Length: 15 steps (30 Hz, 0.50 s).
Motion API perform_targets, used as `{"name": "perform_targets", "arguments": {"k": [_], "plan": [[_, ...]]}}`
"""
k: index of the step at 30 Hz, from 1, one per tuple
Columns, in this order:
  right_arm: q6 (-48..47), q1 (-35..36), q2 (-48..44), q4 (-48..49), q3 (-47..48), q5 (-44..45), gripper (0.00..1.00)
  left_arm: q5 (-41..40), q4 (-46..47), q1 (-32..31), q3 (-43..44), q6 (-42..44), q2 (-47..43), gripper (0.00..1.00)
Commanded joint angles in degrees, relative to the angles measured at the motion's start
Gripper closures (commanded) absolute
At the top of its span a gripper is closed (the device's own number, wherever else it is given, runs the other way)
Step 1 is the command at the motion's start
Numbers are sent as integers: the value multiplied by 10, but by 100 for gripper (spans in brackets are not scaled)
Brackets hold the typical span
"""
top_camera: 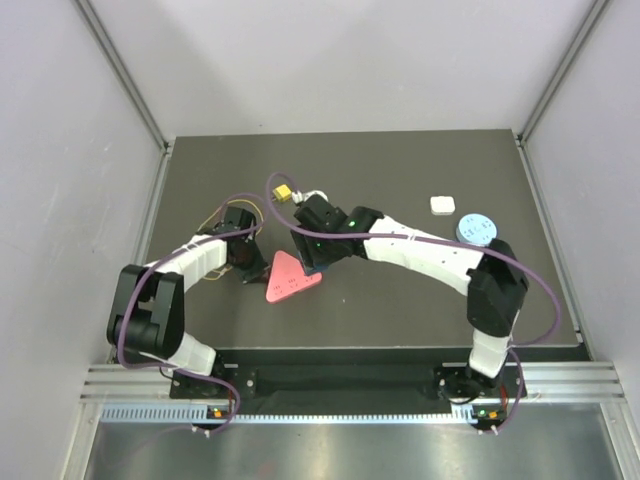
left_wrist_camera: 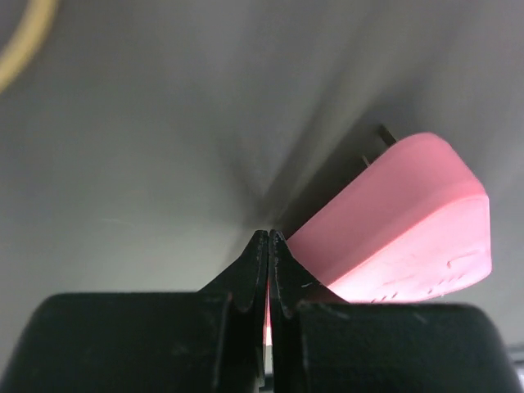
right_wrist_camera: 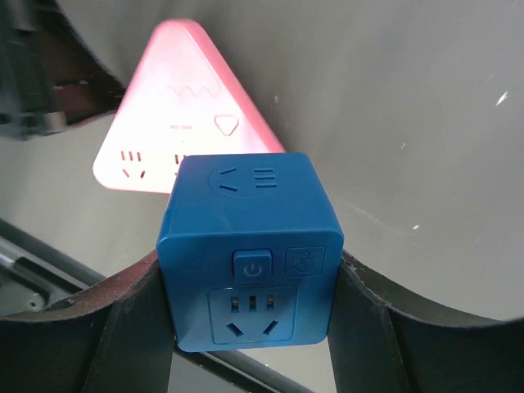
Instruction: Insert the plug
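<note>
The plug is a blue cube [right_wrist_camera: 250,237] with a power button and socket holes on the face toward the camera. My right gripper [right_wrist_camera: 250,270] is shut on its two sides. It hangs just over the right corner of a pink triangular socket block [right_wrist_camera: 176,106] that lies flat on the dark table [top_camera: 400,310]. The cube's prongs are hidden. My left gripper [left_wrist_camera: 269,233] is shut with nothing between its fingers, tips down on the table right beside the pink block [left_wrist_camera: 401,221]. From above, the left gripper [top_camera: 247,272] is at the block's [top_camera: 290,280] left and the right gripper [top_camera: 316,262] at its upper right.
A yellow connector [top_camera: 283,192] on a cable lies behind the grippers. A small white square piece [top_camera: 442,204] and a round light-blue disc [top_camera: 475,229] sit at the back right. Purple cables loop round both arms. Grey walls close in the table.
</note>
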Motion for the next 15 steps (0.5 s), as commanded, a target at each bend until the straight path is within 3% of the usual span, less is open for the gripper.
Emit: {"name": "perform_targets", "arguments": {"k": [1, 9, 11, 13, 15], "plan": [[31, 16, 12, -9, 43, 15, 100, 59, 47, 6, 2, -5, -6, 100], [38, 27, 54, -38, 67, 12, 100, 101, 6, 144, 40, 34, -48, 100], [23, 27, 54, -35, 62, 7, 100, 132, -3, 164, 47, 53, -50, 73], [12, 27, 53, -31, 61, 5, 100, 134, -33, 165, 63, 78, -45, 55], [7, 26, 56, -31, 59, 5, 100, 134, -42, 166, 63, 83, -50, 50]]}}
